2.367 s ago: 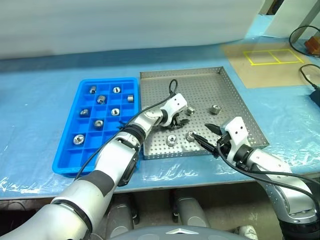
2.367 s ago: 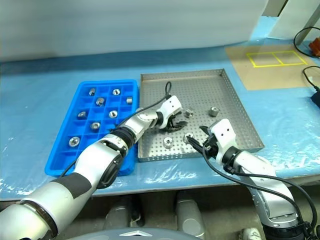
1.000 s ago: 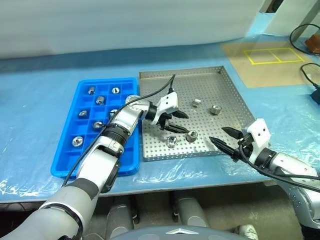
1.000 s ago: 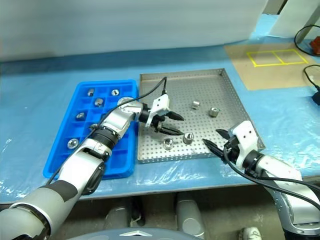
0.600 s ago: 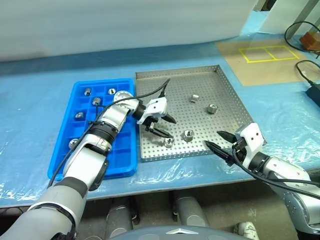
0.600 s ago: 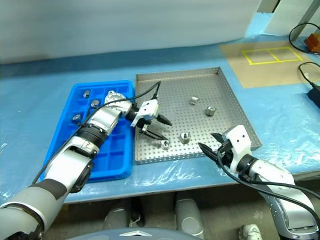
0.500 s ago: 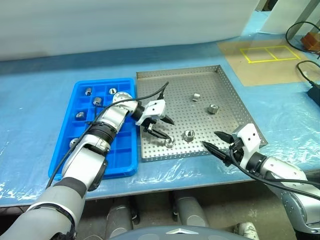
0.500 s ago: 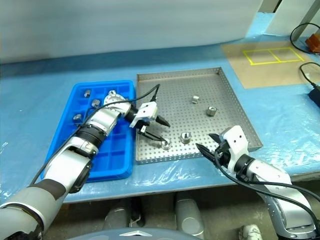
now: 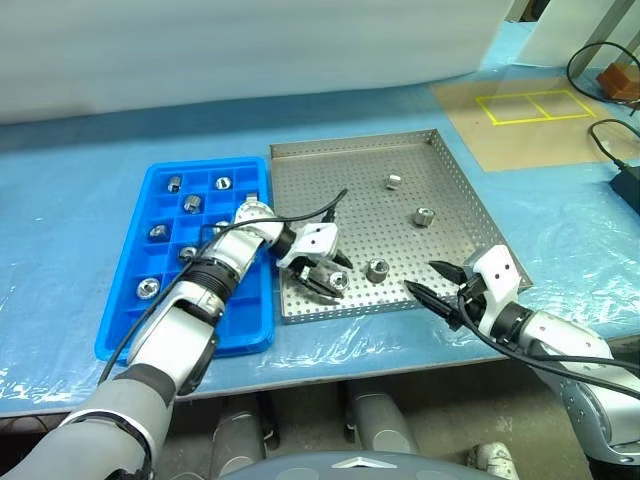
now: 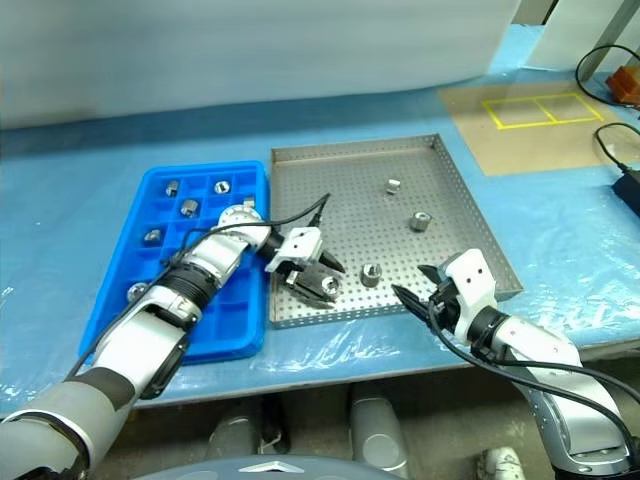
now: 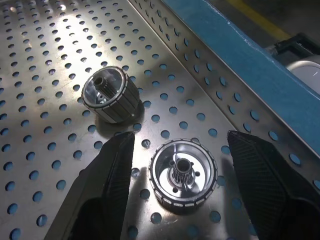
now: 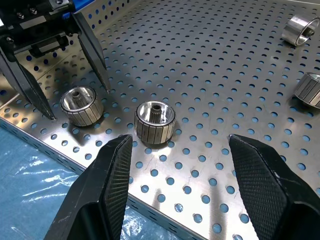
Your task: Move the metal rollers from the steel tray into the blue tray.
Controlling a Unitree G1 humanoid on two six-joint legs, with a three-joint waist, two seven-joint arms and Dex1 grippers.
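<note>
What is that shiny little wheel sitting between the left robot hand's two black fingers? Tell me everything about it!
The roller is a small, short cylinder of bright silver metal. Fine grooves run around its side, and its top face has a sunken ring with a toothed hole in the middle. It stands upright, hole up, on the steel tray, near the tray's front rim. The left gripper has its open fingers on either side without touching it. A second roller sits close by, apart from it.
</note>
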